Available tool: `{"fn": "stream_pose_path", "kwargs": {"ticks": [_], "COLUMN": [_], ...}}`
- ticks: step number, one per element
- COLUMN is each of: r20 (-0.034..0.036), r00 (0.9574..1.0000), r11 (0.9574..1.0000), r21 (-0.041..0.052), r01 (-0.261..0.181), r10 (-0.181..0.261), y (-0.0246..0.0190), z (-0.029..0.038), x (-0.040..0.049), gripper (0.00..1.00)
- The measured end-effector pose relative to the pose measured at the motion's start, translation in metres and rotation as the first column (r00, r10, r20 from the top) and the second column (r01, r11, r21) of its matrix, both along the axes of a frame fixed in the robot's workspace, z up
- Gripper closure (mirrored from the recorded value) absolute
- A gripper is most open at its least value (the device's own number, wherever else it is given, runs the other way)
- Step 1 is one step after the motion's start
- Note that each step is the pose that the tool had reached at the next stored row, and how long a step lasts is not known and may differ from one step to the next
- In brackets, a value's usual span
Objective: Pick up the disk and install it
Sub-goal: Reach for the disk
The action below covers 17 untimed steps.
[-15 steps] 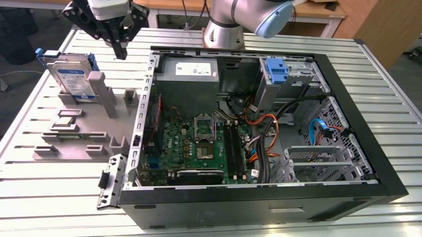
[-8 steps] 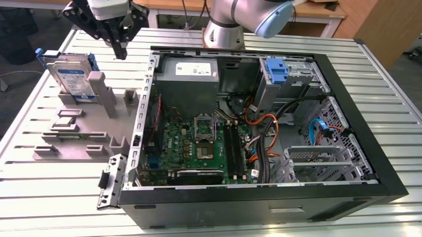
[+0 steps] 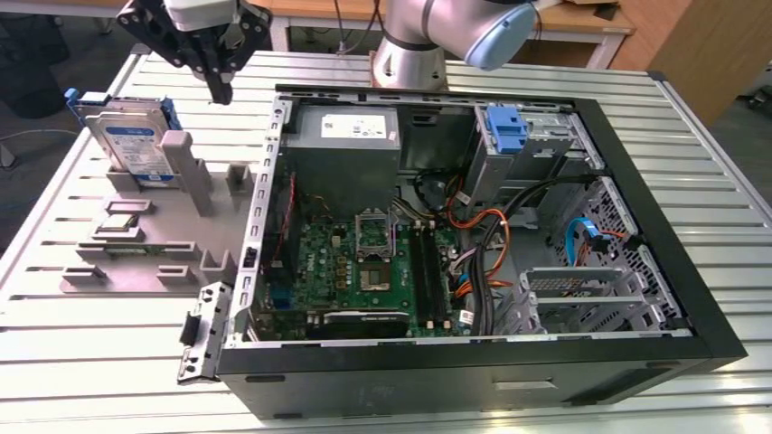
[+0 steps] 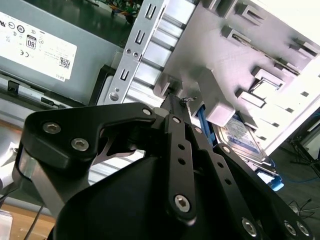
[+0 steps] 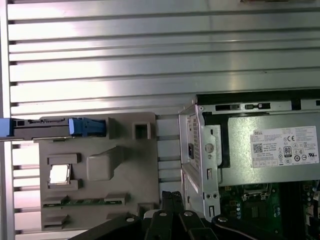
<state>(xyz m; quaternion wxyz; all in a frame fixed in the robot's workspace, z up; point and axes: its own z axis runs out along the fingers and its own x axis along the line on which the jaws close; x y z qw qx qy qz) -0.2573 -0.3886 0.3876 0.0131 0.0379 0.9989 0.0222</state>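
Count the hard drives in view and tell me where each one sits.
1. The disk stands on edge in the grey holder at the exterior view's left, outside the computer case. Others may sit hidden in the case's bays.

Disk partly behind hand

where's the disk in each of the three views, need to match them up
Exterior view: the disk stands upright in the grey fixture, at the exterior view's left, outside the computer case.
Second wrist view: the disk shows its label, beyond the gripper.
First wrist view: the disk is edge-on at the grey fixture's edge.
Shared landmark: the grey fixture.
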Motion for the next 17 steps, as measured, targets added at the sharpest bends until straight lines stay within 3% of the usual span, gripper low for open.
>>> {"fn": "stream_pose_path", "kwargs": {"ticks": [8,17], "r20": [0.0000,0.0000], "r00": [1.0000,1.0000], "r11": [1.0000,1.0000], "r21": [0.0002,0.0001], "r01": [0.000,0.000], "r10": [0.000,0.000], "y": [0.0110,0.0227], "z": [-0.0021,-0.0056], "x": [-0.0047,-0.0228], "gripper": [0.90,0.90]}}
